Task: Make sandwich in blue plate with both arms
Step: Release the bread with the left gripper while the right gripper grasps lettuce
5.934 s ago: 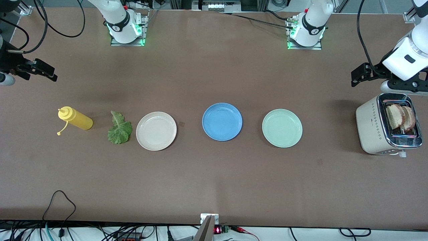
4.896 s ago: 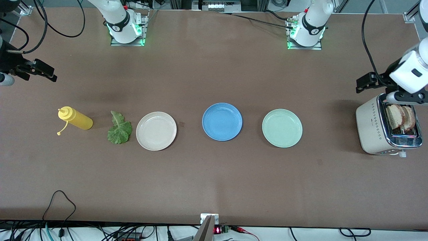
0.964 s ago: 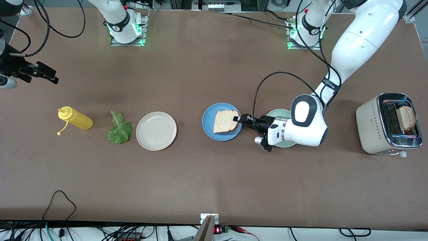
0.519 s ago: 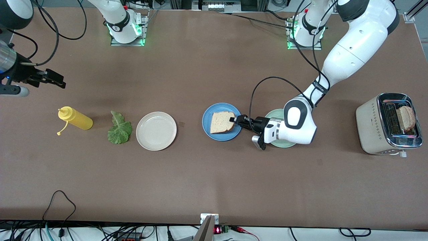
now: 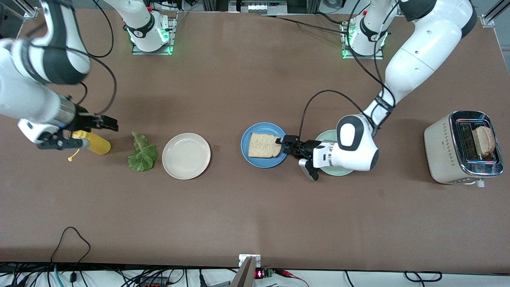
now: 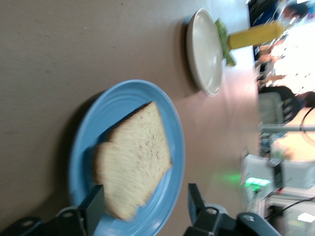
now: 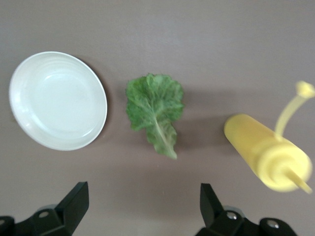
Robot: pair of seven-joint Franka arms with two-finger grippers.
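Observation:
One slice of pale bread lies flat on the blue plate. My left gripper is low at the plate's rim on the side toward the left arm's end, open, with its jaws apart on either side of the slice's edge. In the left wrist view the slice rests on the plate between the gripper's spread jaws. A second slice stands in the toaster. My right gripper is open and empty over the table beside the yellow bottle, close to the lettuce leaf. The leaf also shows in the right wrist view, ahead of the right gripper.
A cream-white plate sits between the lettuce and the blue plate and shows in the right wrist view. A mint-green plate is partly hidden under my left wrist. The yellow bottle stands upright in the right wrist view.
The left gripper lowered the tilted slice flat onto the blue plate and opened. The right arm swung in from the table's end to over the bottle and lettuce.

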